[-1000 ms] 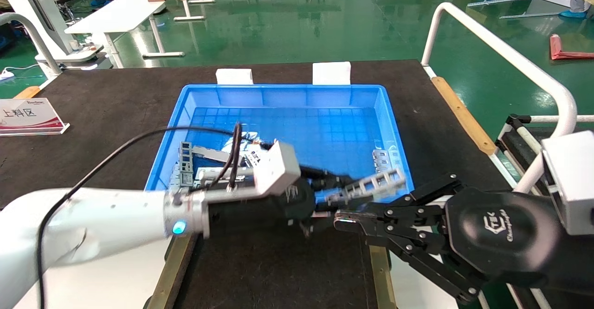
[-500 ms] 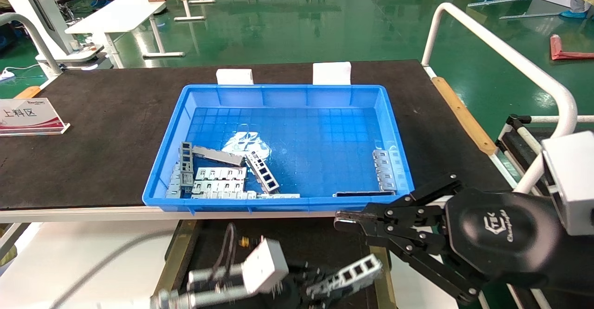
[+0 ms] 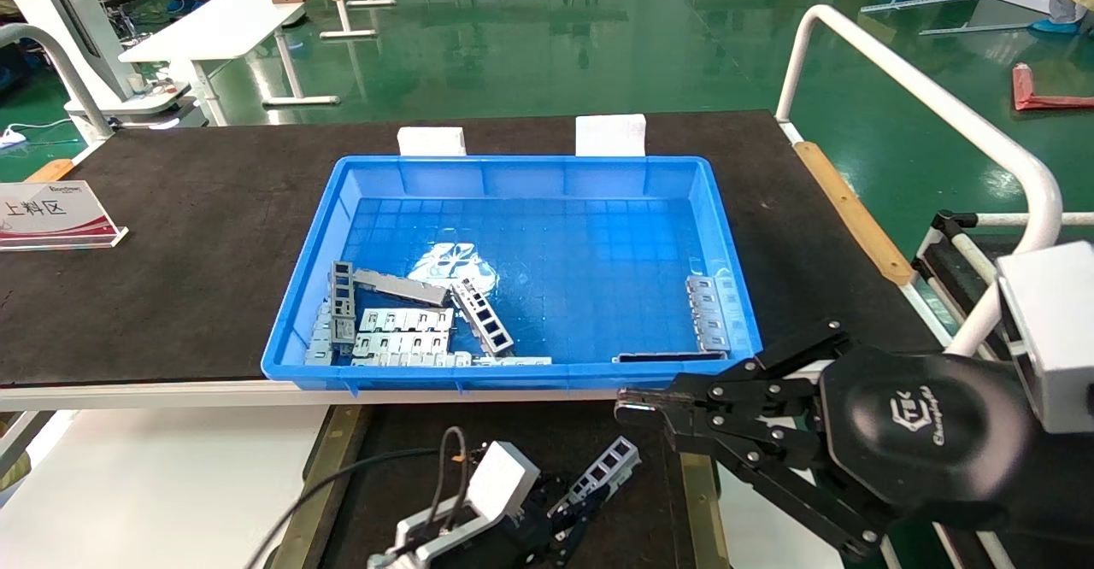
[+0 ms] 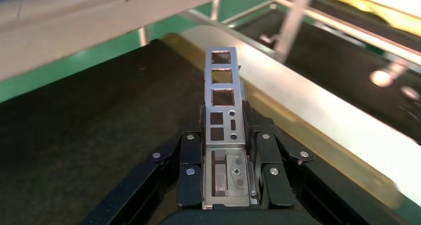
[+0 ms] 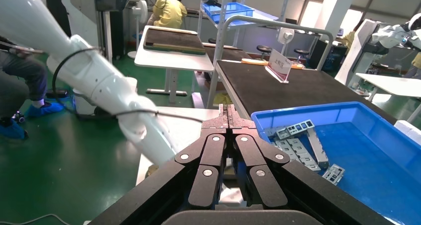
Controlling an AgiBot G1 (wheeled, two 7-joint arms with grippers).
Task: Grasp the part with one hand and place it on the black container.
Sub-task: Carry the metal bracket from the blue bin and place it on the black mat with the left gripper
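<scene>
The part [image 3: 608, 465], a silver ladder-like bracket with square windows, is held at one end by my left gripper [image 3: 579, 501], which is shut on it. It sticks out forward between the fingers [image 4: 191, 153], low above the black container [image 3: 513, 437], near the brass rail [image 3: 696, 488] on the container's right side. In the left wrist view the part [image 4: 223, 88] points over the black surface [image 4: 99, 135] toward that rail [image 4: 283, 115]. My right gripper [image 3: 637, 405] hangs shut and empty at the bin's front right corner, its tips [image 5: 227, 116] pressed together.
The blue bin [image 3: 530, 167] on the black table mat holds several more metal brackets and plates [image 3: 402, 321], plus a few at its right wall [image 3: 709, 313]. A sign stand [image 3: 51, 214] sits far left. A white guard rail [image 3: 923, 99] runs along the right.
My left arm has carried the part from over the bin's front edge down to the black container below the table edge. The right arm has not moved.
</scene>
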